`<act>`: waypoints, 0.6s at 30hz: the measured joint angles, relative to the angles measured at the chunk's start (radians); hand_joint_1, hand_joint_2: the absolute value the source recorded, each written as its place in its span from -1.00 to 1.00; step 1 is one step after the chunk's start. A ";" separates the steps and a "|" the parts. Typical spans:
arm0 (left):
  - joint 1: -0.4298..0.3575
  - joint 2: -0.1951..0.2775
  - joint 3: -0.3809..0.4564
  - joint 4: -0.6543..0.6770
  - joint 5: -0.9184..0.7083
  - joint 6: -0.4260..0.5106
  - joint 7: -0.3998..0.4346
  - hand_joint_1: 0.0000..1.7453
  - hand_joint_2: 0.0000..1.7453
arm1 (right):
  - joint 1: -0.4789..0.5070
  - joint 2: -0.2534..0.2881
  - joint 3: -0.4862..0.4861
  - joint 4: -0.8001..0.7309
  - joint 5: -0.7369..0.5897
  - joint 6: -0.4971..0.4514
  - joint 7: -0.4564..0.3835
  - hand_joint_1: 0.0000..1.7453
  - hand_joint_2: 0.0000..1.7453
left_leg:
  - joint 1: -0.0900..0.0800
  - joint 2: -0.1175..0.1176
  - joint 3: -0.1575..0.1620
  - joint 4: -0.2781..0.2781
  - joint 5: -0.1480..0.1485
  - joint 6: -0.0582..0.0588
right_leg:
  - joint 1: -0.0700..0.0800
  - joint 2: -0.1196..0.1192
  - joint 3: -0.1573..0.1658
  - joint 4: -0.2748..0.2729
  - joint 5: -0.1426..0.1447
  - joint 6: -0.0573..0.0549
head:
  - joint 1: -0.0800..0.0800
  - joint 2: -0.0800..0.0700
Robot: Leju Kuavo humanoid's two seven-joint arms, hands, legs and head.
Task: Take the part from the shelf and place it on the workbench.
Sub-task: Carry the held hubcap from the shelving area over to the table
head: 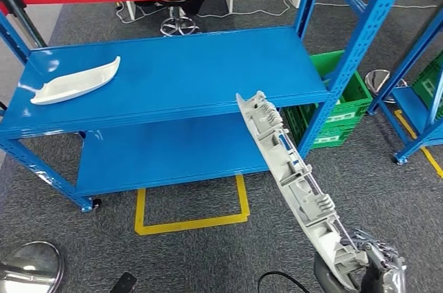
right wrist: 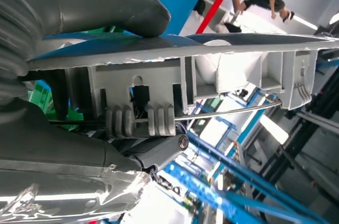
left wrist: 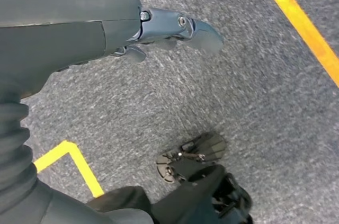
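Right robot hand (head: 384, 265) grips long part (head: 293, 168) by one end; far tip, toward 11 o'clock, could strike shelf (head: 172, 71). Left robot hand (left wrist: 176, 28) holds nothing.

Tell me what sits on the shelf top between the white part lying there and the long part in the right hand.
Nothing: in the head view the blue shelf top is bare between the white part and the long grey part held by the right hand.

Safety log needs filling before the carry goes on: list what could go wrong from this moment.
1. The right hand holds the long grey part by one end only; it could tip or slip from the grip.
2. Its free end sits close to the blue shelf edge and upright, so a swing might strike them.
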 joint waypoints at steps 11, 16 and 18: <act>0.001 0.002 0.001 0.000 0.017 0.002 0.013 -1.00 1.00 | -0.036 0.020 -0.003 0.023 -0.013 0.020 -0.003 1.00 1.00 | 0.013 -0.117 0.005 0.215 -0.122 -0.035 | -0.009 0.120 -0.174 0.018 0.125 -0.031 | -0.003 0.000; -0.003 -0.002 0.002 0.000 0.018 0.003 0.014 -1.00 1.00 | -0.048 0.029 -0.005 0.027 -0.020 0.029 -0.011 1.00 1.00 | 0.020 -0.177 0.147 -0.014 -0.140 -0.010 | -0.007 0.171 -0.239 0.043 0.179 -0.007 | -0.002 0.000; 0.000 -0.002 0.003 0.001 0.018 0.003 0.015 -1.00 1.00 | -0.046 0.032 -0.007 0.030 -0.022 0.032 -0.013 1.00 1.00 | 0.020 -0.152 0.129 -0.011 -0.124 0.004 | -0.006 0.159 -0.254 0.050 0.171 0.004 | 0.000 0.000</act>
